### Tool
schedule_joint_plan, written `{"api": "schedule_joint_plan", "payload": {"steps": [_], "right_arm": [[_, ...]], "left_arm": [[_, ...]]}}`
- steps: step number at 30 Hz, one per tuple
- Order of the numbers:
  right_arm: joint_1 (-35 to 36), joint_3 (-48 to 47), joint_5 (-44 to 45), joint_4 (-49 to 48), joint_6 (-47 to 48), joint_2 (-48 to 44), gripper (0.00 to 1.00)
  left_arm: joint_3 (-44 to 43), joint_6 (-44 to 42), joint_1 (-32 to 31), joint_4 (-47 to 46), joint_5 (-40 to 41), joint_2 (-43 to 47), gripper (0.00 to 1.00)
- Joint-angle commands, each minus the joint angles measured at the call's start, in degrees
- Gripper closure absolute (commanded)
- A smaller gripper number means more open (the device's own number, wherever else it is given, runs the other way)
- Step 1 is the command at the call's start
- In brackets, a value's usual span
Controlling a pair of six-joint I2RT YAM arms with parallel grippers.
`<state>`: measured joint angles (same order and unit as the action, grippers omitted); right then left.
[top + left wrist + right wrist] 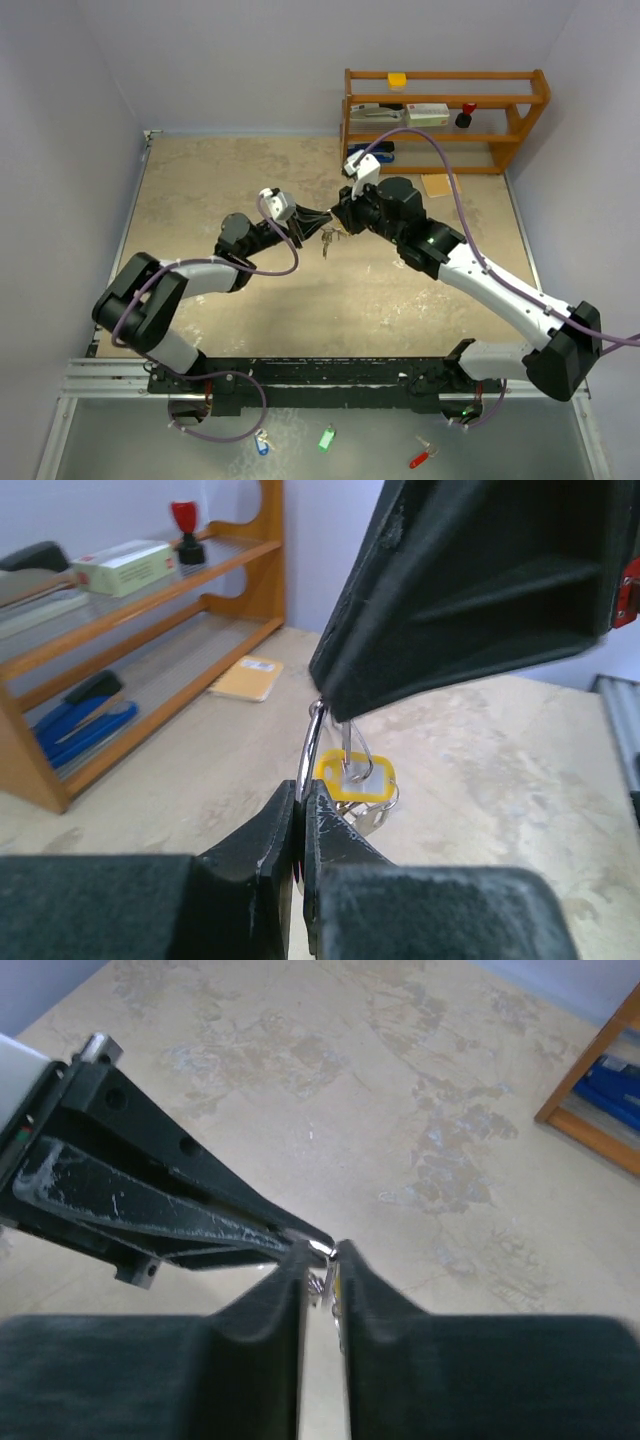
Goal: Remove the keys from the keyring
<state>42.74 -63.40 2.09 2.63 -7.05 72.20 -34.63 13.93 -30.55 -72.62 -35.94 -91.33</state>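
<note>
Nearest to the arms' bases and well apart from the keyring (308, 742), three separate keys lie in a row: one blue (262, 442), one green (326, 438) and one red (421, 459).

The one keyring hangs in the air above the middle of the surface (220, 200), between the two grippers. The left gripper (300, 798) is closed and pinches the wire of the ring at its lower part. The right gripper (322, 1256) meets the ring at its top. Its jaws show a narrow gap with some metal in it, and I cannot tell if it really grips.

The keys (326, 240) hang just under the ring. One has a yellow head (356, 779). The silver ones behind it are too blurred to count.

Far behind the ring, one notepad (436, 185) lies on the surface, and behind that stands one wooden shelf (440, 76).
</note>
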Motion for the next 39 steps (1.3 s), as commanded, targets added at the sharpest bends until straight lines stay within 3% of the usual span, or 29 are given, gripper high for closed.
{"api": "schedule_joint_plan", "payload": {"steps": [1, 5, 10, 12, 14, 15, 18, 19, 23, 24, 28, 32, 35, 37, 39], "right_arm": [[0.48, 1.72, 0.33, -5.23, 2.05, -4.08, 0.72], [0.55, 5.75, 2.29, -11.02, 2.85, -7.90, 0.60], [0.75, 12.68, 6.73, -18.10, 3.61, -10.98, 0.47], [0.89, 12.27, 5.57, -16.51, 3.74, -9.50, 0.49], [1.73, 12.03, 6.93, -15.18, 3.82, -8.36, 0.51], [2.23, 11.99, 7.75, -15.11, 3.99, -8.20, 0.51], [2.60, 12.23, 8.35, -16.59, 4.78, -8.13, 0.51], [2.63, 12.09, 9.06, -16.67, 5.11, -8.07, 0.52], [2.84, 12.14, 10.31, -17.83, 5.53, -9.58, 0.53], [2.87, 12.77, 9.91, -19.05, 5.47, -10.10, 0.51], [2.92, 12.01, 10.06, -18.30, 6.30, -8.92, 0.52], [3.11, 12.00, 15.71, -18.15, 6.44, -9.62, 0.55], [3.14, 13.86, 16.71, -19.90, 6.69, -11.44, 0.54], [3.14, 14.77, 18.24, -20.69, 6.75, -12.17, 0.54], [3.14, 15.05, 18.76, -20.64, 6.78, -12.22, 0.53]], "left_arm": [[-2.14, -12.61, -0.65, 17.87, 10.62, 11.07, 1.00], [-6.18, -23.22, -2.24, 40.56, 21.61, 20.40, 1.00], [-11.13, -27.48, -4.08, 53.91, 30.06, 29.03, 1.00], [-12.35, -28.78, -4.37, 54.61, 27.68, 31.47, 1.00], [-13.89, -29.12, -4.50, 55.03, 40.80, 32.22, 1.00], [-15.36, -29.50, -4.45, 56.15, 43.13, 31.22, 1.00], [-21.71, -27.97, -6.71, 58.97, 21.42, 27.32, 1.00], [-21.97, -27.47, -8.93, 58.02, 21.46, 26.77, 1.00], [-19.04, -27.64, -9.71, 54.09, 45.20, 27.59, 1.00], [-19.47, -27.16, -9.34, 53.96, 46.75, 27.20, 1.00], [-25.13, -24.62, -11.46, 56.30, 30.09, 21.65, 1.00], [-28.34, -35.15, -23.22, 62.68, 45.84, 20.16, 1.00], [-28.97, -39.79, -30.60, 64.33, 54.78, 25.15, 1.00], [-26.03, -40.99, -32.26, 61.22, 58.46, 30.90, 1.00], [-23.40, -42.72, -32.26, 57.02, 67.31, 34.48, 1.00]]}}
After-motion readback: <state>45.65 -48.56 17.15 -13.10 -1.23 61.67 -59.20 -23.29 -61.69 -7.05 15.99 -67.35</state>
